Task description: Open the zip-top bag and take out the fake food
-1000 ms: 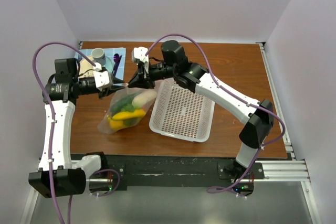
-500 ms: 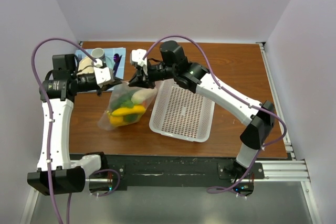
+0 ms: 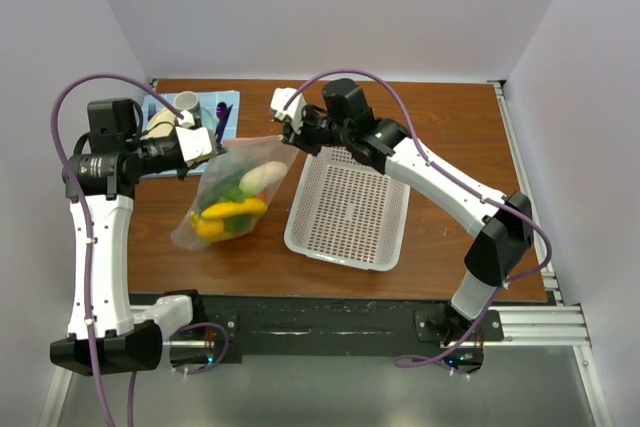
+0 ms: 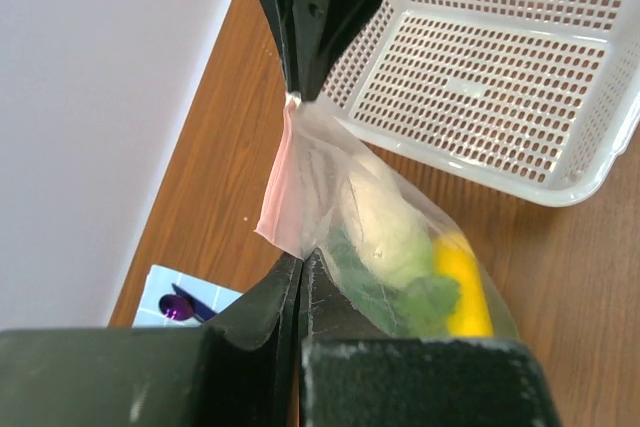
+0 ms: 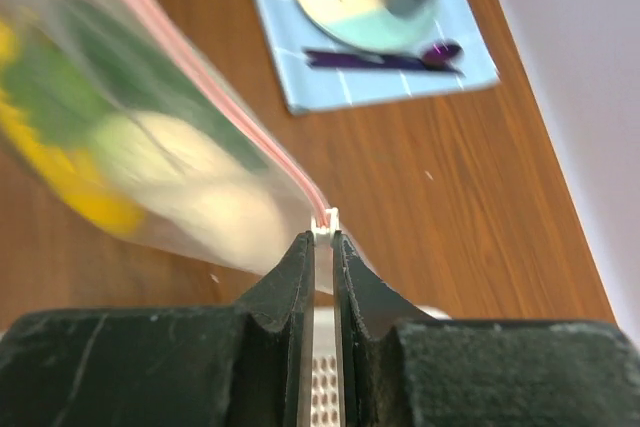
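The zip-top bag (image 3: 235,192) hangs stretched between both grippers above the table. Inside it lies the fake food: a cream-white piece (image 3: 262,175), green pieces (image 3: 232,194) and yellow pieces (image 3: 225,214). My left gripper (image 3: 218,147) is shut on the bag's left top corner (image 4: 298,252), next to the pinkish zipper strip (image 4: 278,172). My right gripper (image 3: 285,134) is shut on the white zipper slider (image 5: 324,222) at the strip's other end. The right gripper's black fingers (image 4: 310,17) show in the left wrist view.
A white mesh basket (image 3: 345,212) stands right of the bag, under the right arm. A blue mat (image 3: 222,107) at the back left holds a plate, a grey mug (image 3: 186,103) and a purple spoon (image 5: 400,57). White walls enclose the table.
The grippers have moved apart: the left one barely, the right one to the right and back. The bag's top edge has stretched out and the bag has swung left.
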Robot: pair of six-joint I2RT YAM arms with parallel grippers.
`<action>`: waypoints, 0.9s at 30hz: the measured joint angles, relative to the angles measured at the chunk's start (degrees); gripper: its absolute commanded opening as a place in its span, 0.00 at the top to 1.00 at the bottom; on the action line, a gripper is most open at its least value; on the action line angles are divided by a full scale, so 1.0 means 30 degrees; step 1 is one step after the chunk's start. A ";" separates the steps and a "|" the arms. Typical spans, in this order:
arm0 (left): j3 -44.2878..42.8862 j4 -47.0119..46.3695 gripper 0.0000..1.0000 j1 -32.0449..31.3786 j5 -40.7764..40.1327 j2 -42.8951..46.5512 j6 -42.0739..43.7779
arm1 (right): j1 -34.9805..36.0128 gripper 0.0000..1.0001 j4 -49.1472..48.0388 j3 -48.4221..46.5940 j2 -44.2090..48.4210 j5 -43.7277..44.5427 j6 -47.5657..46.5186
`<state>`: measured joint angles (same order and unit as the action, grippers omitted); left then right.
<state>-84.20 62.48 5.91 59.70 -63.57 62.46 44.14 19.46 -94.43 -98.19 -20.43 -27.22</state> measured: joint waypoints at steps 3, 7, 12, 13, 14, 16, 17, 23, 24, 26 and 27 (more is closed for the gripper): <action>0.0007 -0.0007 1.00 0.0000 -0.0423 0.0342 0.0109 | -0.0852 1.00 -0.0328 0.0692 0.0095 0.0852 -0.0029; 0.0138 -0.0022 1.00 0.0022 -0.0947 0.0699 0.0248 | -0.1698 1.00 -0.0852 0.2011 0.0459 0.2382 -0.0160; 0.0423 -0.0102 1.00 0.0240 -0.1311 0.0743 0.0393 | -0.2273 0.93 -0.1523 0.3898 0.1005 0.4503 -0.0284; 0.0488 -0.0138 1.00 0.0262 -0.1355 0.0743 0.0393 | -0.2361 0.82 -0.1581 0.4058 0.1005 0.4670 -0.0226; 0.0568 -0.0168 1.00 0.0277 -0.1428 0.0736 0.0393 | -0.2463 0.65 -0.1610 0.4182 0.0998 0.4976 -0.0117; 0.0845 -0.0342 1.00 0.0270 -0.1545 0.0750 0.0401 | -0.2623 0.51 -0.1596 0.4240 0.0998 0.5158 0.0175; 0.1027 -0.0452 1.00 0.0277 -0.1617 0.0750 0.0393 | -0.2652 0.37 -0.1639 0.4233 0.1005 0.5144 0.0481; 0.2820 -0.0998 1.00 0.0277 -0.1887 0.0903 0.0736 | -0.2565 0.63 -0.2557 0.4233 0.1413 0.3322 0.2929; 0.3038 -0.1042 1.00 0.0277 -0.1902 0.0911 0.0801 | -0.2543 0.74 -0.2849 0.4240 0.1552 0.2878 0.3337; 0.3300 -0.1100 1.00 0.0277 -0.1909 0.0954 0.1005 | -0.2441 1.00 -0.3789 0.4371 0.2011 0.1581 0.4787; 0.3373 -0.1100 1.00 0.0277 -0.1909 0.1005 0.1049 | -0.2324 1.00 -0.4401 0.4554 0.2324 0.1027 0.5472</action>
<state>-74.08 59.18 6.74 53.98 -60.55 65.60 37.17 6.26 -80.77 -91.22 -17.34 -10.81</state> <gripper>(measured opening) 0.016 0.212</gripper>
